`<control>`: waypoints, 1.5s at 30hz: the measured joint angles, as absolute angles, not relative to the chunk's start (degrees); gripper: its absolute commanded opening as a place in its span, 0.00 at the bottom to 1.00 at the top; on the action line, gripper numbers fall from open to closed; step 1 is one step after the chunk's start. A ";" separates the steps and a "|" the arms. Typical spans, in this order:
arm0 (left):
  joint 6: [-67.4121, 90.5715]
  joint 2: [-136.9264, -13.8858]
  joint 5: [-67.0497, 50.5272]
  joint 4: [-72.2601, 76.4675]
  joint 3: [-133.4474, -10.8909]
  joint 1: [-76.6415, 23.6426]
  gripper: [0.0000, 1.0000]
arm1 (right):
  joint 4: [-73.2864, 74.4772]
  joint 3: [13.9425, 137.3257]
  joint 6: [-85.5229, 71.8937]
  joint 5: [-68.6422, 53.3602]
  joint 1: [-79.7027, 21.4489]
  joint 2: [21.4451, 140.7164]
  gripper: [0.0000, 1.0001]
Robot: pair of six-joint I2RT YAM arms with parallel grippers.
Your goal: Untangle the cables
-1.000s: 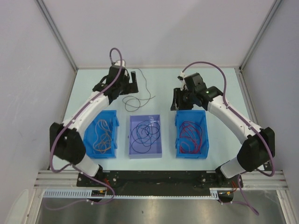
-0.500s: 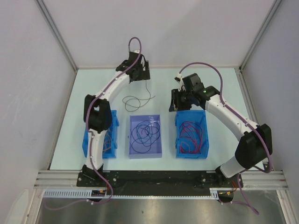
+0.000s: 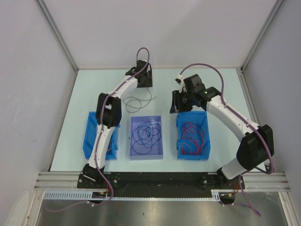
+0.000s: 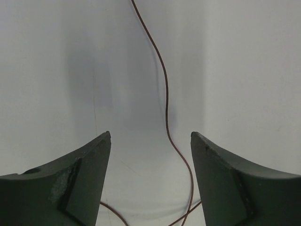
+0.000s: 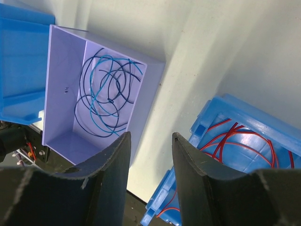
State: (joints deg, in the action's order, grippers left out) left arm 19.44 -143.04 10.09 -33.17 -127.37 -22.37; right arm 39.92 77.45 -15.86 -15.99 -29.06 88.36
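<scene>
Nearest my bases, three bins stand in a row on the table (image 3: 225, 94), each a little apart from the next. The left bin (image 3: 88, 137) is blue, and my left arm crosses over it, so I cannot make out what lies inside. The middle bin (image 3: 146, 157) is pale purple and holds the dark cables (image 3: 145, 134), coiled in loose overlapping loops (through my right wrist camera a few strands look teal rather than navy). The right bin (image 3: 193, 157) is blue and holds the red cables (image 3: 192, 137), also in loose loops.

My right tool (image 3: 180, 104) hangs just over the far edge of the right bin, pointing down. Its fingers stand a narrow gap apart, with nothing between them. Below it I see bare table between the middle bin and the right bin.

Beyond the bins, one loose cable (image 4: 166, 103) lies by itself on the table, curled in an open loop behind the middle bin, with one end trailing toward the far edge.

Farthest out, my left arm reaches almost to the far edge. My left tool (image 4: 150, 136) is low over the trailing end with its fingers wide apart. The thin strand runs along the table between them, touching neither finger, so it is not gripped.
</scene>
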 measured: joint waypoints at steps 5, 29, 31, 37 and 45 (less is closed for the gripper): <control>18.46 -144.79 9.65 -31.55 -129.03 -22.37 0.62 | 39.81 76.99 -15.79 -16.19 -29.21 88.68 0.43; 17.89 -149.27 7.31 -30.28 -134.67 -22.20 0.31 | 38.87 76.49 -15.86 -16.58 -29.80 90.35 0.41; 17.91 -149.64 6.79 -30.79 -135.06 -21.98 0.36 | 38.92 76.47 -15.86 -16.53 -30.00 90.32 0.41; 17.93 -151.11 5.48 -32.32 -136.75 -21.61 0.29 | 38.92 75.96 -16.01 -16.23 -30.55 90.30 0.40; 18.48 -151.92 4.29 -33.93 -138.47 -21.04 0.00 | 38.98 75.77 -16.43 -15.92 -31.29 90.28 0.40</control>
State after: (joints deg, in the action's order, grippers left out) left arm 18.48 -151.92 4.29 -33.93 -138.47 -21.04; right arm 38.98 75.77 -16.43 -15.92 -31.29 90.28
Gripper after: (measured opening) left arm 0.016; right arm 0.404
